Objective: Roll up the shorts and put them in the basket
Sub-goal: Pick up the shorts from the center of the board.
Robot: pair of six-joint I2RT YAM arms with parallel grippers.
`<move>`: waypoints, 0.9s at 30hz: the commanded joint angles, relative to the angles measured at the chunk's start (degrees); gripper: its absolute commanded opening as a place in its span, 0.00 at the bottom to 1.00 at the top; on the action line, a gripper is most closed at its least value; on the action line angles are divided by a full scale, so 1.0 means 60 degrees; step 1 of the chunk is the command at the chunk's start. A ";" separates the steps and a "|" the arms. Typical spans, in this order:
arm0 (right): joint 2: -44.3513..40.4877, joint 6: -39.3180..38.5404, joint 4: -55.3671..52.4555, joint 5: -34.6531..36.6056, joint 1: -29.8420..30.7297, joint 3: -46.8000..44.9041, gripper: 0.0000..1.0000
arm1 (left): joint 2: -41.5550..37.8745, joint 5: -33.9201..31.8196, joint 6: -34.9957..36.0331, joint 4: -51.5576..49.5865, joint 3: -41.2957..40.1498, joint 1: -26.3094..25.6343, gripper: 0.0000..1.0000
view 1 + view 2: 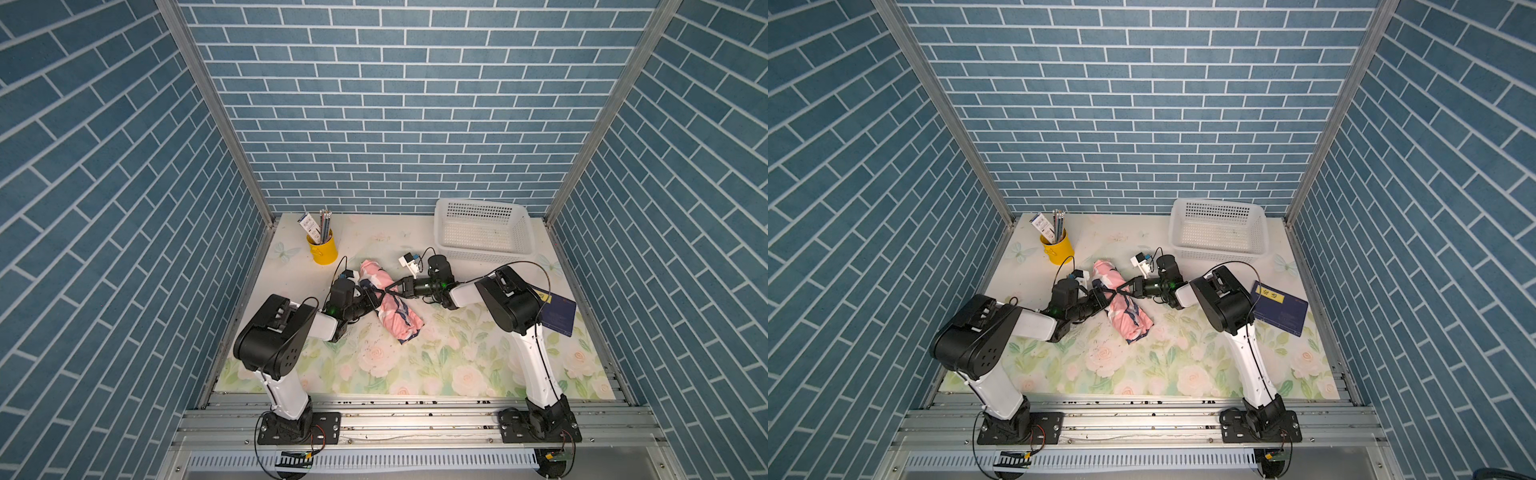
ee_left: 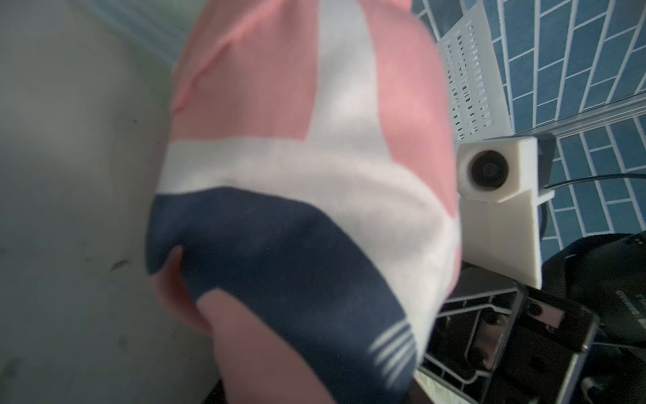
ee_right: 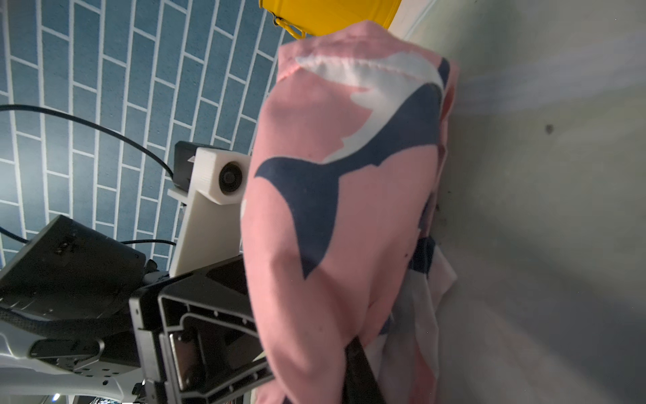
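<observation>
Shorts (image 1: 392,308) rolled into a slanted bundle on the desk (image 1: 374,237), near the cup (image 1: 322,249), toward the arm bases from it. Right gripper (image 1: 390,291) at mid-roll, jaws pinched on a fold of the fabric. Left gripper (image 1: 371,297) against the roll's cup side; jaws opening. Basket (image 1: 482,205) well apart from the cup, along the back wall.

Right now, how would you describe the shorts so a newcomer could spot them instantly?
Start at the floral tabletop, with a yellow pencil cup and a white mesh basket along its back edge. In front of the gap between them, near the middle, lie the shorts, rolled into a bundle. They are the only soft item: pink fabric printed with navy-and-white sharks.
</observation>
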 commanded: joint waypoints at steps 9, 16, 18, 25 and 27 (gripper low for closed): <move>-0.0646 0.0133 0.0503 0.0364 -0.0182 -0.0248 0.00 | -0.3322 -0.1559 0.0610 -0.3185 -0.0187 0.0518 0.74; -0.0770 0.0150 0.0445 0.0642 -0.0193 -0.0281 0.00 | -0.4360 -0.2236 0.0872 -0.4612 -0.0165 0.0730 0.79; -0.0787 0.0174 0.0482 0.0648 -0.0190 -0.0305 0.00 | -0.4415 -0.2244 0.0839 -0.4629 -0.0186 0.0735 0.78; -0.1089 0.0960 0.1511 0.0763 -0.0227 -0.0389 0.00 | -0.4675 -0.2329 0.0539 -0.4371 -0.0860 0.0764 0.76; -0.1177 0.1068 0.1633 0.0845 -0.0265 -0.0338 0.00 | -0.4714 -0.2336 0.0510 -0.4410 -0.0835 0.0804 0.76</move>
